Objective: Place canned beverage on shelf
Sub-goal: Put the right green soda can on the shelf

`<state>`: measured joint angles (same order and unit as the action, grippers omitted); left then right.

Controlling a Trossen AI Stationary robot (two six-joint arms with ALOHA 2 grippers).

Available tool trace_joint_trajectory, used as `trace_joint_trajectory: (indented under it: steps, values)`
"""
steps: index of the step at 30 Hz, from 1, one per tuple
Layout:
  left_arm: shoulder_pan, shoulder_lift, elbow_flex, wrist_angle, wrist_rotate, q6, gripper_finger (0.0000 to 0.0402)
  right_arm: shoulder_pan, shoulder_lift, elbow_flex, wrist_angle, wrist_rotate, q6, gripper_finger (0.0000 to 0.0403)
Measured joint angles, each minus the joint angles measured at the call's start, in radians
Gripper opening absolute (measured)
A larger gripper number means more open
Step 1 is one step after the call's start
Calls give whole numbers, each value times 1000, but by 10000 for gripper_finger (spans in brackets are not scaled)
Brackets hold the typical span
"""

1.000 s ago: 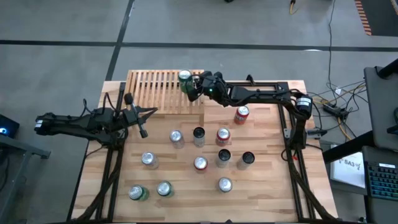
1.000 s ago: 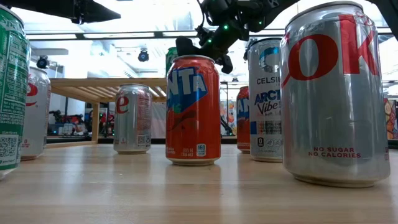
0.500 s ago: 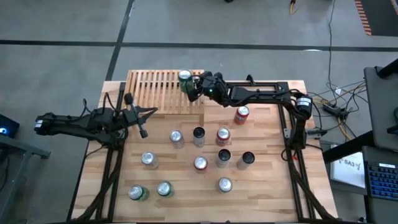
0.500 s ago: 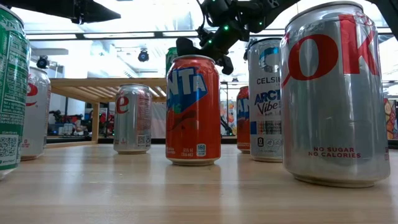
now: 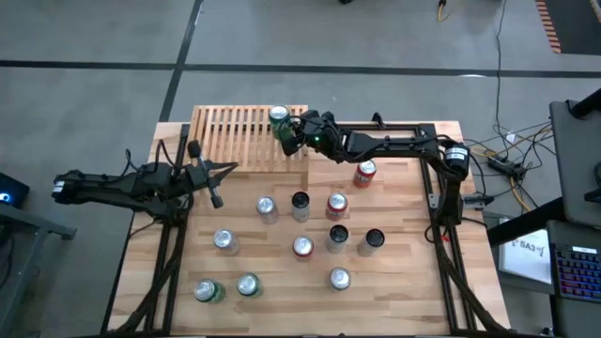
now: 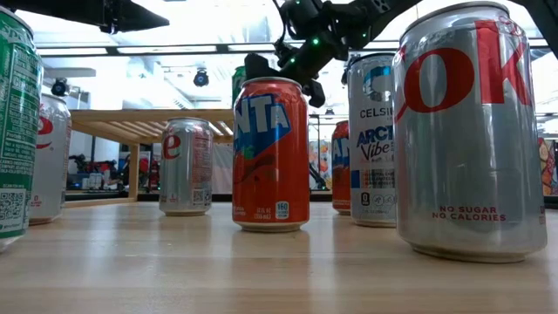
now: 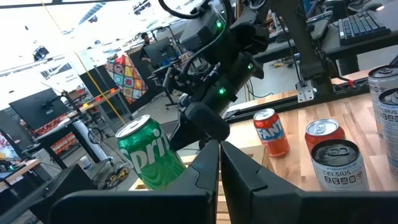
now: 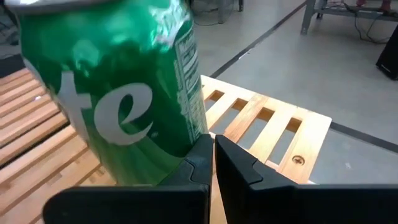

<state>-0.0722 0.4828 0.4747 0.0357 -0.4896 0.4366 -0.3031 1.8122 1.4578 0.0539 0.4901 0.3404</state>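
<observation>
A green canned beverage [image 5: 279, 119] [image 8: 124, 93] [image 7: 149, 155] stands upright with its bottom on the slats of the light-wood shelf [image 5: 235, 136] [image 8: 267, 124], near the shelf's far right corner. My right gripper [image 5: 291, 131] [image 8: 212, 140] is shut and reaches in from the table's right. Its tips are right beside the can's lower side. My left gripper [image 5: 230, 169] [image 7: 219, 146] is shut on nothing. It hangs level above the table's left side and points toward the can from a distance. My right gripper has its shut fingertips [image 8: 202, 146] level at the lower part of the green can's side [image 8: 180, 134], on the can's right. I cannot tell whether they touch the can or stand just clear of it. The can stays upright on the slats.
Several other cans stand on the wooden table nearer than the shelf, among them an orange-red one [image 5: 364, 172] [image 6: 270, 153], a black-topped one [image 5: 300, 200] and a large silver one [image 6: 471, 131]. Bare slats [image 5: 221, 131] lie to the left of the green can.
</observation>
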Motion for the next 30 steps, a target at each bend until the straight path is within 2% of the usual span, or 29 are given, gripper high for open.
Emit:
trace_joint_trajectory:
  steps: [21, 30]
  values:
    - [0, 0, 0, 0, 0, 0, 0, 4, 0, 0, 31, -26, -18, 9]
    - [0, 0, 0, 0, 0, 0, 0, 2, -5, 11, -27, -14, -45, 9]
